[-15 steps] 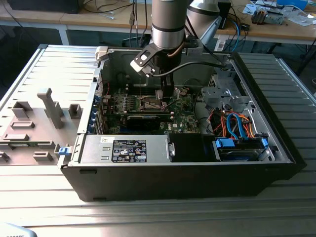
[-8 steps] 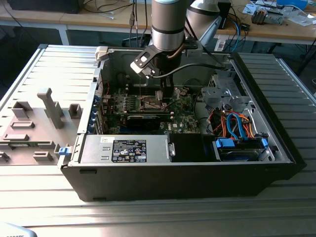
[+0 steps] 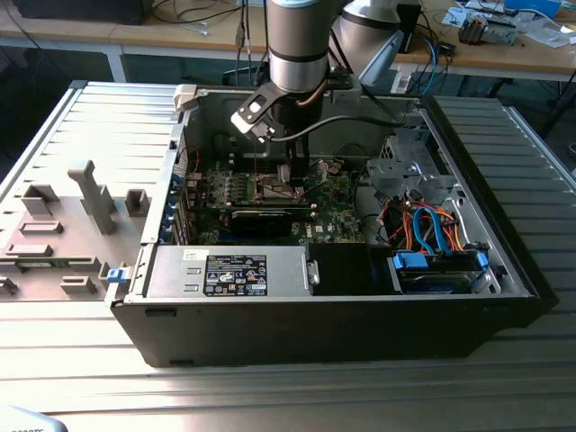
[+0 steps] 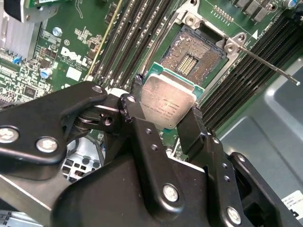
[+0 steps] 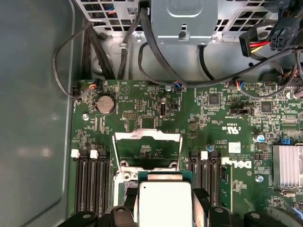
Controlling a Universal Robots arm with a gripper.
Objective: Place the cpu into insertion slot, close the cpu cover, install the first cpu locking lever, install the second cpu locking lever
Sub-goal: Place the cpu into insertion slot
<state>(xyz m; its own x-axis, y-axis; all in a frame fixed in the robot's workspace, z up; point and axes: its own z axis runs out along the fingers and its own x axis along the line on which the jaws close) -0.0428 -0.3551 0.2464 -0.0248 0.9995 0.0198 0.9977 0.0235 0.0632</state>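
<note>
Two black fingers point(image 4: 189, 130) of the gripper point(image 4: 165, 111) are clenched on opposite edges of the cpu point(image 4: 168, 101). The chip is therefore carried by its sides, and its silvery top is left uncovered. It lies flat between the fingers, with the metal top turned up toward the wrist. This is how it has to meet the insertion slot point(image 4: 191, 56).

The chip hangs close over the socket but is not seated, by the look of it. In the second wrist view, much of the socket's dark centre is open beyond the far edge of the chip. Whether the near edge touches the metal rim cannot be told.

The cpu cover point(image 5: 147, 146) stands raised on its hinge at one side of the socket, so the way down is free. One thin locking lever point(image 4: 265, 62) is swung out and slants over the neighbouring memory slots point(image 4: 232, 87). This agrees with a cover that is unlocked.

In the exterior view the arm point(image 3: 297, 45) comes down almost vertically into the open computer case point(image 3: 360, 324). Its wrist points straight down at the middle part of the motherboard point(image 5: 213, 118). Such an upright pose keeps the chip parallel to the board, which seems right for a socket that accepts the chip only when it is level.
</note>
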